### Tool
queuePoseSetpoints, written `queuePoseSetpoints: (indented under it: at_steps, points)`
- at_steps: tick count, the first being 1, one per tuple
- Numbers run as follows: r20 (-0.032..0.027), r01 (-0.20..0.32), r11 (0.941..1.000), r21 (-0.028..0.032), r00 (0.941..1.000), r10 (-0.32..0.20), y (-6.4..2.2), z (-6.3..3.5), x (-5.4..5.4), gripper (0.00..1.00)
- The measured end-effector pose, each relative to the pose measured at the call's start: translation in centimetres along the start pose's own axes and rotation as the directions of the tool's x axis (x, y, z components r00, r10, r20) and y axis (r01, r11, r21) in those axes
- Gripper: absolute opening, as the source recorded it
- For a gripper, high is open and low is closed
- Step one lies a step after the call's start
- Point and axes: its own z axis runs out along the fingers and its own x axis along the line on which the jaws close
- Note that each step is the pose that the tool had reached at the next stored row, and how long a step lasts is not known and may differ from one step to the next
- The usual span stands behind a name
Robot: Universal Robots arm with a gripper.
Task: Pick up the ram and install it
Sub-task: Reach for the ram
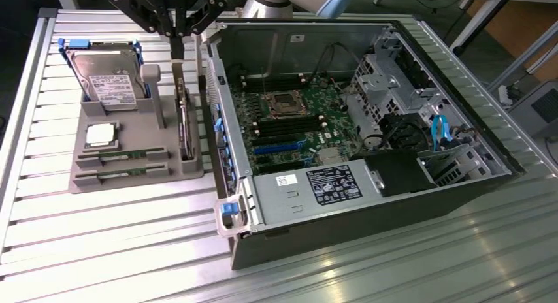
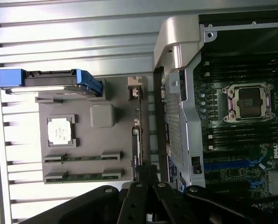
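1. The ribbed aluminium tabletop [image 1: 114, 251] fills the foreground and carries everything else.
2. A black and silver desktop computer case [image 1: 366, 231] lies on its side with the panel off, towards the exterior view's right. Its green motherboard [image 1: 296, 120] faces up, with a metal-framed processor socket [image 1: 285, 105] near the middle.
3. The black gripper [image 1: 178, 55] hangs above the far end of the tray, close to the case wall. Its fingers [image 1: 177, 45] are pressed together and pinch nothing.
4. A grey moulded tray [image 1: 140, 136] sits just beside the case, on the exterior view's left.
5. A silver hard drive in a blue carrier [image 1: 109, 81] leans upright at the tray's far end.
6. A wide green expansion card with a metal bracket [image 1: 183, 120] stands on edge along the tray side next to the case, below the gripper.
7. The first ram stick [image 1: 122, 157], long, narrow and green, lies in a slot at the tray's near end. The second ram stick [image 1: 122, 174], alike, lies parallel just in front of it. Both are well apart from the gripper.
8. A square silver processor chip [image 1: 102, 134] lies flat between the hard drive and the ram sticks.
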Motion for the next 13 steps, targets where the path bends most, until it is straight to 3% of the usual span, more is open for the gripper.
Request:
queuePoseSetpoints:
  at_steps: [13]
  points:
    - [0.0001, 0.0, 1.0, -0.0001, 1.0, 0.0, -0.07, -0.02, 0.97, 0.1]
